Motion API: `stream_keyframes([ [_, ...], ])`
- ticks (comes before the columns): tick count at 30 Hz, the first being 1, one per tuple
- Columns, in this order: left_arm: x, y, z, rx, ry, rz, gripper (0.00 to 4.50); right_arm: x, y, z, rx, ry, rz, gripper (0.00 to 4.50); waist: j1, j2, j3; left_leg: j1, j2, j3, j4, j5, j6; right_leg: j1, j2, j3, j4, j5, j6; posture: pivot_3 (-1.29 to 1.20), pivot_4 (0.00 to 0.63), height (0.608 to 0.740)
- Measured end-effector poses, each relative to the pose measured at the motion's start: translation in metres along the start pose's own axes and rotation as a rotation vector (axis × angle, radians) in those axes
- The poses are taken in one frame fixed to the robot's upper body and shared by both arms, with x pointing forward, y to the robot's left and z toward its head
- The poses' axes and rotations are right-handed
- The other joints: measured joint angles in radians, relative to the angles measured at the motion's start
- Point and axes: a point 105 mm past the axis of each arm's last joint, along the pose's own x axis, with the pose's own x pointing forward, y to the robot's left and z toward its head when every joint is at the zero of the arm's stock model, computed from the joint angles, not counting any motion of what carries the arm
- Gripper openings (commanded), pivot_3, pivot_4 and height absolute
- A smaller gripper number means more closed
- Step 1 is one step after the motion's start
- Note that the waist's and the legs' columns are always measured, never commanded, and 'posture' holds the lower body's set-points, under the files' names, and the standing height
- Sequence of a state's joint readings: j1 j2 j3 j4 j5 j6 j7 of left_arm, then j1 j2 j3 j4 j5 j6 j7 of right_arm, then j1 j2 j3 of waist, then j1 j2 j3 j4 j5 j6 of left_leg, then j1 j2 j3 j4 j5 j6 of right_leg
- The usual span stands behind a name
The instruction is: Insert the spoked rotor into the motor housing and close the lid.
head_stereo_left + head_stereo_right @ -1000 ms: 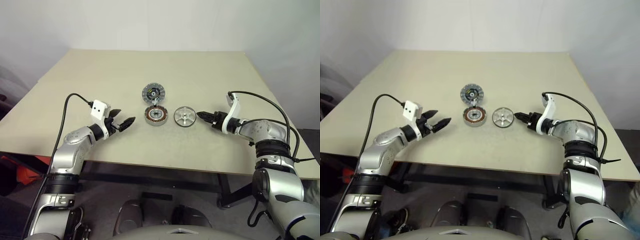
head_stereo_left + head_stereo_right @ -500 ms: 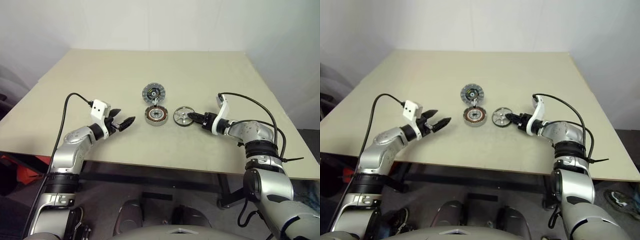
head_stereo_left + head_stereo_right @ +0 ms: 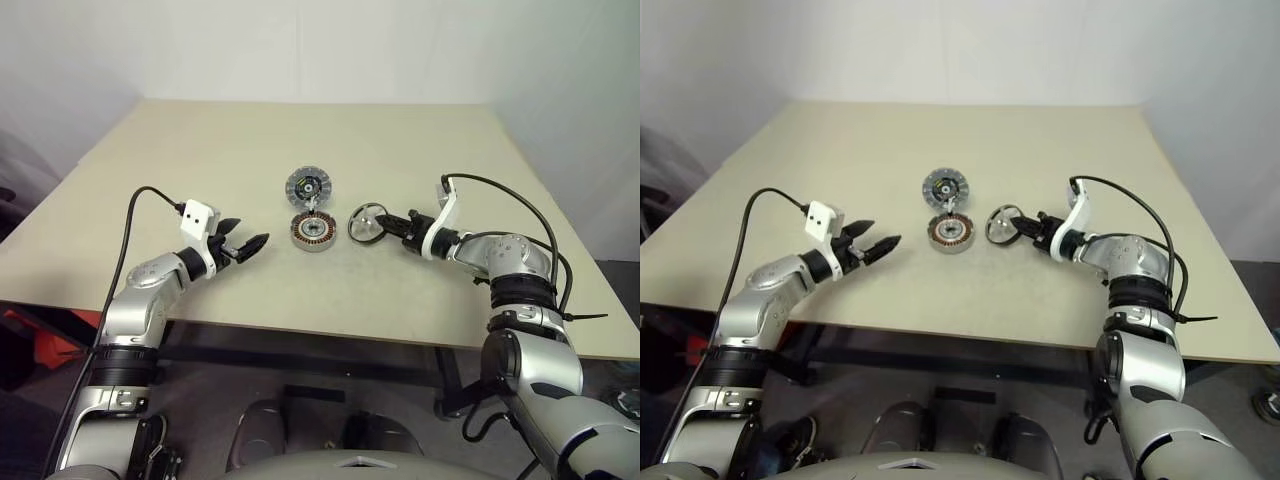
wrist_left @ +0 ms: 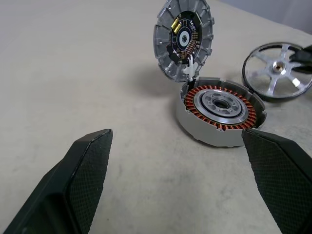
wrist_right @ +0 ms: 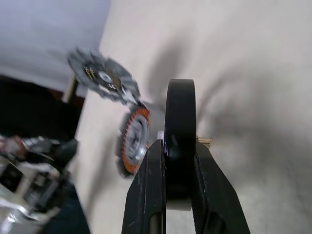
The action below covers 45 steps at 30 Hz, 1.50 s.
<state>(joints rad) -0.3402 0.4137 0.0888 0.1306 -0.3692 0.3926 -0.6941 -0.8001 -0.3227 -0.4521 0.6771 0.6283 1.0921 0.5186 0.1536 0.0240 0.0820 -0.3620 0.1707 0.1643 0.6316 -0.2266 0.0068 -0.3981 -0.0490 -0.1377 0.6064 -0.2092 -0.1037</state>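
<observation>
Spoked rotor (image 3: 366,224) pinched, tilted, in right tool (image 3: 392,221), beside motor housing (image 3: 312,231); left tool (image 3: 247,246) wide open.

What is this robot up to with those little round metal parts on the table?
It is assembling a small motor. The right gripper has pinched the spoked rotor by its rim and tipped it up on edge, beside the motor housing. The lid stands open behind the housing. The left gripper waits nearby, open.
</observation>
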Motion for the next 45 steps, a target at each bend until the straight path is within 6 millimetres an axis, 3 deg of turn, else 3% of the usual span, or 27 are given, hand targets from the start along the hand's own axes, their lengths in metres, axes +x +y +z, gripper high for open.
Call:
stream_keyframes([
  [4,0.002,-0.001,0.004,0.007,-0.009,-0.005,4.50,0.012,0.018,-0.001,0.110,0.007,0.036,0.36,-0.002,0.000,0.000,0.000,0.000,0.000,-0.002,0.001,-0.001,-0.001,0.000,0.000,0.000,0.000,0.000,0.00,0.000,0.740],
  [9,0.002,0.000,0.002,0.004,-0.005,-0.002,4.50,0.032,0.035,-0.031,0.244,0.109,0.055,0.36,-0.002,0.001,0.000,-0.002,0.000,0.000,-0.003,0.001,-0.002,-0.003,0.000,0.000,0.000,0.000,-0.001,0.00,0.000,0.740],
  [12,0.002,0.001,0.002,0.005,-0.004,-0.001,4.50,0.040,0.043,-0.045,0.262,0.155,0.056,0.36,-0.002,0.001,0.000,-0.002,0.000,0.000,-0.003,0.001,-0.003,-0.004,0.000,0.000,0.000,0.000,-0.001,0.00,0.000,0.740],
  [19,-0.002,0.001,-0.001,0.007,0.005,0.005,4.50,0.053,0.059,-0.057,0.267,0.163,0.076,0.36,-0.003,0.000,0.000,-0.001,0.000,0.000,-0.003,0.002,-0.004,-0.003,0.000,0.000,0.000,0.000,0.000,0.00,0.000,0.740],
  [29,-0.002,0.001,0.000,0.010,0.005,0.007,4.50,0.070,0.051,-0.048,0.281,0.082,0.034,0.36,-0.004,0.000,0.000,-0.001,0.000,0.000,-0.005,0.002,-0.004,-0.003,0.000,0.001,0.000,0.000,0.000,0.00,0.000,0.740],
  [45,-0.003,0.002,0.000,0.015,0.007,0.009,4.50,0.075,0.047,-0.053,0.278,0.078,0.016,0.36,-0.005,0.000,0.000,-0.001,0.000,0.000,-0.005,0.002,-0.005,-0.003,0.000,0.001,0.000,0.000,0.000,0.00,0.000,0.740],
])
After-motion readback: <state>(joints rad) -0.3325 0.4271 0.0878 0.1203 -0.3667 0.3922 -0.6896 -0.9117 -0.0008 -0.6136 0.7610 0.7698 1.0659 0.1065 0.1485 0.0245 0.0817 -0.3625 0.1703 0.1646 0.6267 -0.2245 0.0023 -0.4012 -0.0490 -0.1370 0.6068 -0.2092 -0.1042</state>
